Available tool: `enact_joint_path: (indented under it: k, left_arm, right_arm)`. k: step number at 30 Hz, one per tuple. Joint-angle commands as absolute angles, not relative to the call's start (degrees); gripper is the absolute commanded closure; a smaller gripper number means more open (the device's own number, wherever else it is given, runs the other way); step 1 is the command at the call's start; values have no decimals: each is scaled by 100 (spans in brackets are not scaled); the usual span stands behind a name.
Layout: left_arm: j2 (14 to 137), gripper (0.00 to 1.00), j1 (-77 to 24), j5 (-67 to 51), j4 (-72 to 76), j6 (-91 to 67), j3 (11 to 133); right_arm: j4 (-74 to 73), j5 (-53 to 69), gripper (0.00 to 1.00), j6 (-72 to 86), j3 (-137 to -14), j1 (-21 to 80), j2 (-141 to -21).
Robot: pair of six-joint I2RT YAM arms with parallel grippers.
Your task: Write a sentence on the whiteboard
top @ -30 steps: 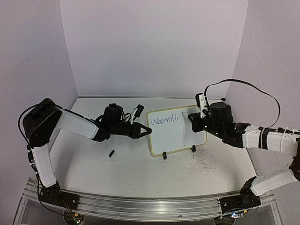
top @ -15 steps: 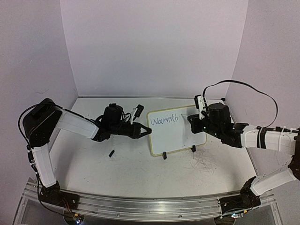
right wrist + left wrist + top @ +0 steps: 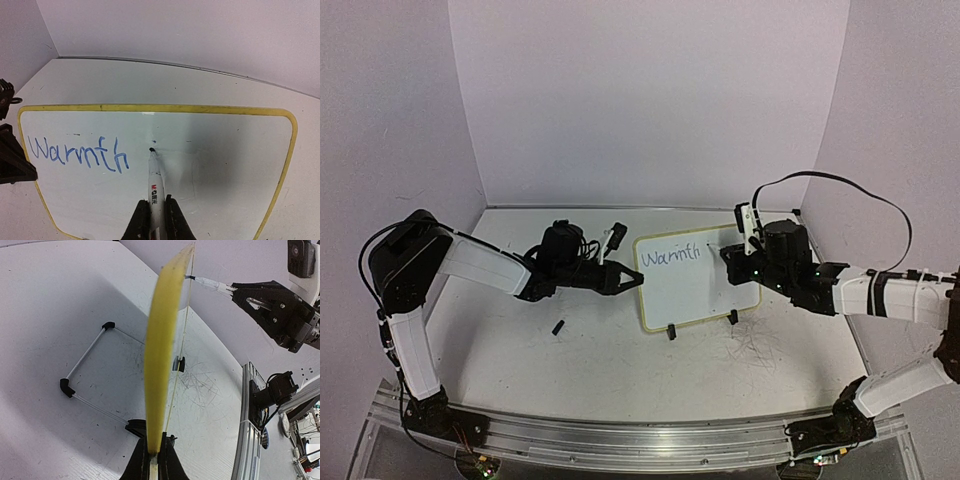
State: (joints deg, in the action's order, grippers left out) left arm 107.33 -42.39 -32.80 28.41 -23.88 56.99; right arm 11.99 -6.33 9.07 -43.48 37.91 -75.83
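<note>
Right wrist: our right fingers (image 3: pixel 173 221) clamp the marker (image 3: pixel 155 186), tip now just right of the written word; left fingers (image 3: pixel 141 466) pinch the whiteboard (image 3: pixel 158 365) edge, so another word seems next.

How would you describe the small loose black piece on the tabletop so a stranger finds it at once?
Find the small white board with the pale-yellow frame on the grey tabletop. Left of its near corner, on the near side of the left gripper, lies a short black stub. Unlike the two black clips on the board's near edge, it lies alone, touching nothing.
</note>
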Motion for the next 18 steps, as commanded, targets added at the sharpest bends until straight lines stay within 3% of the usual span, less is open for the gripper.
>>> enact_joint_path:
  k: [1,18]
  left_arm:
    - [10800,100,-4317,-3272,2696,-2285,5890]
    - [10784,100,-4332,-3276,2672,-2285,5894]
  right_arm:
    - [1147,-719,100,994,-4373,3762,-7572]
    - [1090,-484,100,1168,-4080,3763,-7421]
